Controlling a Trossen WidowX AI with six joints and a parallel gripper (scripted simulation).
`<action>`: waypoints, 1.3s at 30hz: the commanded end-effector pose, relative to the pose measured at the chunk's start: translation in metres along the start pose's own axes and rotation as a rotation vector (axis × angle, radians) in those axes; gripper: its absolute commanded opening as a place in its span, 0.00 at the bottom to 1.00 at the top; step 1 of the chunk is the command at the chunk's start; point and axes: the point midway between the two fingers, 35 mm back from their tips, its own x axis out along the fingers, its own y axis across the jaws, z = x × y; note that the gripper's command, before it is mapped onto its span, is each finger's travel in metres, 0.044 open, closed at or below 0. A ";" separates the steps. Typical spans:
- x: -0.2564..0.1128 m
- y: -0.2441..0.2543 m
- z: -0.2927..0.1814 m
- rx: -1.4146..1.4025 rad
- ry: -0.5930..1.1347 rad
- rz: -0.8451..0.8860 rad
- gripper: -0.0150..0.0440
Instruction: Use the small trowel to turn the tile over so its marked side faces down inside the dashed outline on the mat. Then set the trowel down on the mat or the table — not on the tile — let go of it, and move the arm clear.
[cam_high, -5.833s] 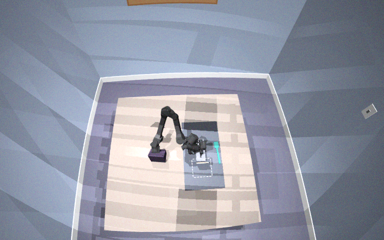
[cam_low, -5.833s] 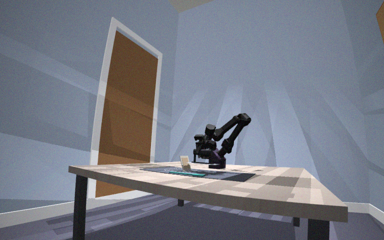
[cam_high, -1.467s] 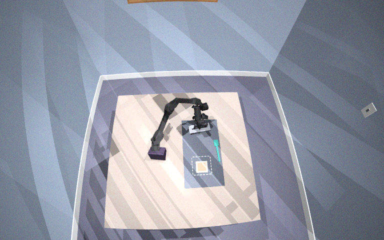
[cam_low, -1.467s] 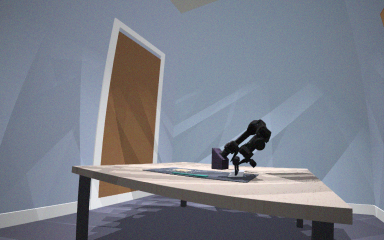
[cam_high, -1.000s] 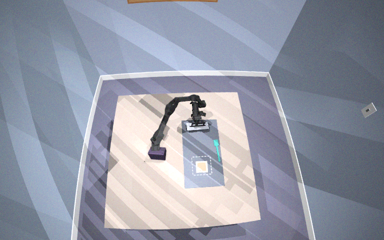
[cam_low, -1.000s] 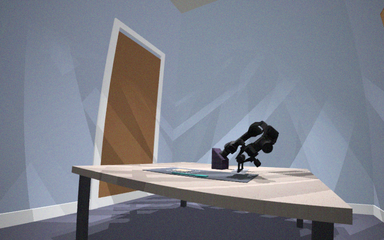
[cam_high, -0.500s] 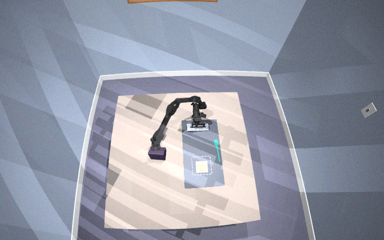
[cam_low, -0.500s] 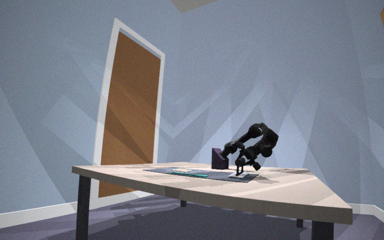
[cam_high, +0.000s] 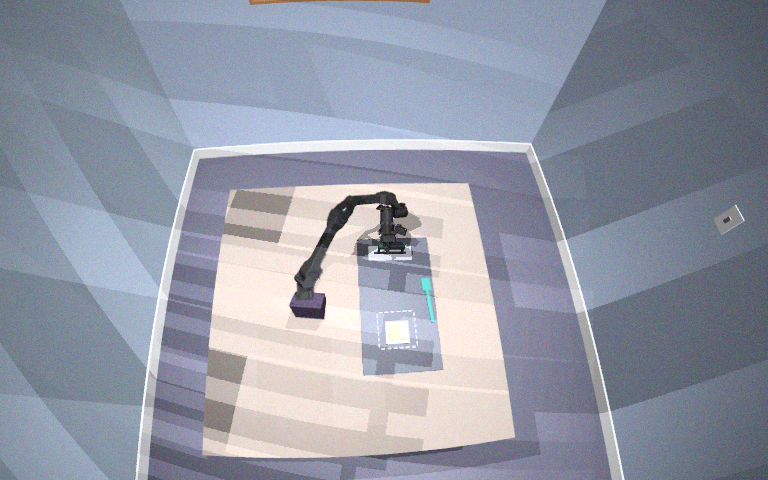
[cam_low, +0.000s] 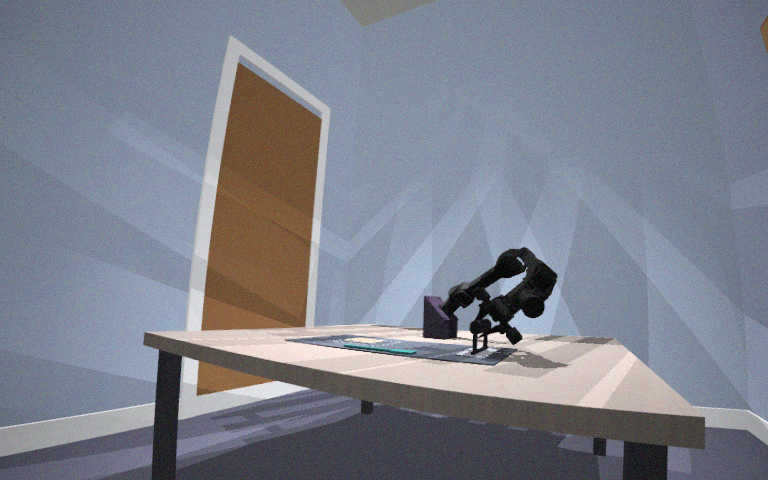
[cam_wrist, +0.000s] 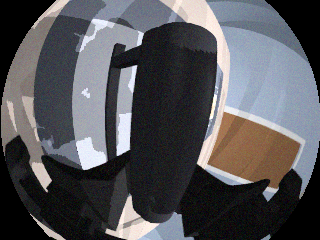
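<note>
The tile is a pale square with a yellowish patch on its upper face. It lies flat inside the dashed outline on the mat. My gripper is shut on the thick black handle of the trowel. The trowel's whitish blade looks flat at the mat's far end, well away from the tile. I cannot tell for certain whether it bears fully on the mat. The handle hides part of the wrist view.
A teal flat-headed tool lies along the mat's side edge, beside the tile's outline. The arm's purple base block stands on the table, off the mat's opposite side.
</note>
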 end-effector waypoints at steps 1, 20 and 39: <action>0.000 0.001 0.000 0.002 0.000 0.005 0.57; -0.023 -0.052 -0.027 -0.001 0.002 0.001 0.76; -0.034 -0.089 -0.056 -0.002 0.004 -0.002 0.76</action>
